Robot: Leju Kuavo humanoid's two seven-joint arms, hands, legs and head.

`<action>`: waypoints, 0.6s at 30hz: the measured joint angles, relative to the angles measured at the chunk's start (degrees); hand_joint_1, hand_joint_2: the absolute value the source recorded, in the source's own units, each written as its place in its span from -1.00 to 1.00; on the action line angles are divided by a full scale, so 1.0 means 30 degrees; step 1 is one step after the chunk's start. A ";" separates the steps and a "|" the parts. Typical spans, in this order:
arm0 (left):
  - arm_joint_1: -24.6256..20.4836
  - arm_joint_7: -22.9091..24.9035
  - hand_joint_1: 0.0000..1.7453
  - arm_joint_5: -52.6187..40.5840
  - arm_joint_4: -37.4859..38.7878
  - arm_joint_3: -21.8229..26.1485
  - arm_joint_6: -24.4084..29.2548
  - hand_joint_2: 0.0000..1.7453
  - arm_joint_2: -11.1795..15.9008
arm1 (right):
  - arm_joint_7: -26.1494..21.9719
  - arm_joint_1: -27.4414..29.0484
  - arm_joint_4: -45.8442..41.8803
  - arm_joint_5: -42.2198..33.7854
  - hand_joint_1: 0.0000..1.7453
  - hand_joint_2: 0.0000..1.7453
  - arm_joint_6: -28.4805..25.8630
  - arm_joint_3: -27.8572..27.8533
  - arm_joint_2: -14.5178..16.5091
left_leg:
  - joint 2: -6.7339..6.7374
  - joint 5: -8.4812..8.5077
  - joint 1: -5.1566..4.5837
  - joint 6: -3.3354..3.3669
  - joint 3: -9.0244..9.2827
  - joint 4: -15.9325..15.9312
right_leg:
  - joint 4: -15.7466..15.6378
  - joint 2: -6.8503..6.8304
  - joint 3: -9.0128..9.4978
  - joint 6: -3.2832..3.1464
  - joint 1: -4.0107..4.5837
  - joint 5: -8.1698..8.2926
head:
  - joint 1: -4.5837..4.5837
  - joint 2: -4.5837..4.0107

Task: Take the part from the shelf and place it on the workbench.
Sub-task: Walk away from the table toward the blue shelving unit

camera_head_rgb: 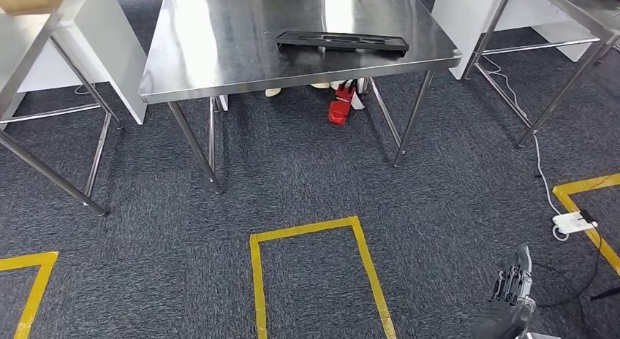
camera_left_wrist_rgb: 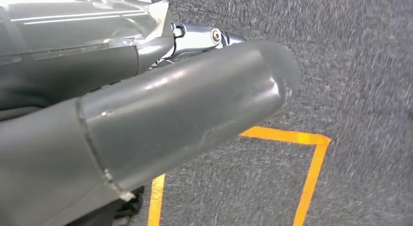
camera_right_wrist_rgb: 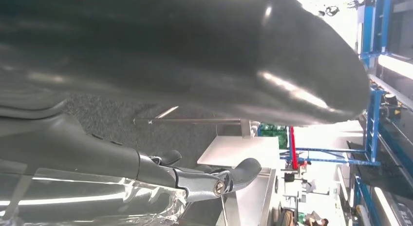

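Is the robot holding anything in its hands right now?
No. The right hand hangs over the carpet with nothing in it, and the left hand holds nothing either. The black part lies on the steel table.

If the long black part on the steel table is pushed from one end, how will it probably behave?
The long flat black plastic part lies low on the shiny stainless steel workbench, so it would probably slide easily and not tip or roll. A push at one end would likely make it turn. It looks stiff and light, with moulded recesses. Its right end is close to the table edge.
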 joint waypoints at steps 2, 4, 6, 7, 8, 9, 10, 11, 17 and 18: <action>0.0011 0.0002 -1.00 0.0000 0.0002 -0.0004 0.0000 -1.00 0.0002 | 0.0000 0.0010 0.0027 0.0002 -1.00 -1.00 0.0006 -0.0022 0.0031 | -0.0180 -0.0863 0.0000 0.0018 -0.0881 0.2217 | 0.0014 0.0326 -0.0157 -0.0099 0.0107 0.0122 | 0.0000 0.0000; 0.0015 0.0004 -1.00 0.0002 0.0005 -0.0007 0.0000 -1.00 0.0000 | 0.0000 0.0010 0.0055 0.0004 -1.00 -1.00 0.0006 -0.0042 0.0046 | -0.0292 -0.0210 0.0000 0.0151 -0.0500 0.1720 | 0.0018 0.0737 -0.0200 -0.0082 0.0174 0.0204 | 0.0000 0.0000; 0.0010 0.0009 -1.00 0.0004 0.0007 -0.0009 0.0000 -1.00 0.0016 | 0.0000 -0.0009 0.0060 0.0000 -1.00 -1.00 0.0020 -0.0056 0.0073 | -0.0979 0.1079 -0.0002 0.0399 0.0871 -0.0905 | 0.0024 0.1147 -0.0201 0.0006 0.0217 0.0275 | -0.0001 0.0000; 0.0012 0.0016 -1.00 0.0005 0.0007 -0.0011 -0.0002 -1.00 0.0029 | 0.0002 -0.0034 0.0062 -0.0002 -1.00 -1.00 0.0046 -0.0065 0.0093 | -0.1396 0.1502 0.0003 0.0508 0.1449 -0.2104 | 0.0047 0.1344 -0.0244 0.0072 0.0267 0.0315 | 0.0014 0.0000; 0.0013 0.0025 -1.00 0.0005 0.0007 -0.0015 -0.0002 -1.00 0.0040 | 0.0004 -0.0062 0.0064 -0.0004 -1.00 -1.00 0.0080 -0.0075 0.0119 | -0.1694 0.1663 -0.0017 0.0585 0.1745 -0.2759 | 0.0062 0.1517 -0.0331 0.0167 0.0290 0.0374 | 0.0014 0.0000; 0.0009 0.0036 -1.00 0.0007 0.0007 -0.0018 -0.0002 -1.00 0.0047 | 0.0006 -0.0085 0.0066 -0.0004 -1.00 -1.00 0.0124 -0.0087 0.0144 | -0.1821 0.1682 -0.0056 0.0638 0.1860 -0.3071 | 0.0065 0.1703 -0.0440 0.0283 0.0299 0.0447 | 0.0018 0.0000; -0.0001 0.0044 -1.00 0.0007 0.0007 -0.0022 -0.0002 -1.00 0.0044 | 0.0007 -0.0101 0.0067 -0.0004 -1.00 -1.00 0.0157 -0.0097 0.0166 | -0.1620 0.1719 -0.0103 0.0674 0.1850 -0.3143 | 0.0041 0.1905 -0.0571 0.0419 0.0304 0.0536 | 0.0016 0.0000; -0.0022 0.0049 -1.00 0.0011 0.0009 -0.0024 0.0000 -1.00 0.0025 | 0.0006 -0.0108 0.0071 -0.0004 -1.00 -1.00 0.0179 -0.0109 0.0186 | -0.1377 0.1822 -0.0109 0.0758 0.1846 -0.3221 | 0.0074 0.1962 -0.0698 0.0535 0.0285 0.0585 | 0.0010 0.0000; -0.0006 0.0073 -1.00 0.0078 0.0018 -0.0024 0.0005 -1.00 -0.0004 | 0.0017 -0.0238 0.0149 0.0016 -1.00 -1.00 0.0237 -0.0149 0.0217 | 0.0258 0.2246 -0.0101 0.1120 0.1572 -0.3514 | 0.5376 0.0225 -0.3256 0.0651 0.0195 -0.2021 | 0.0173 0.0000; -0.0003 0.0077 -1.00 0.0091 0.0022 -0.0024 0.0007 -1.00 -0.0011 | 0.0018 -0.0227 0.0177 0.0018 -1.00 -1.00 0.0241 -0.0164 0.0219 | 0.0525 0.2269 -0.0108 0.1107 0.1524 -0.3506 | 0.5758 0.0171 -0.3299 0.0799 0.0152 -0.2125 | 0.0189 0.0000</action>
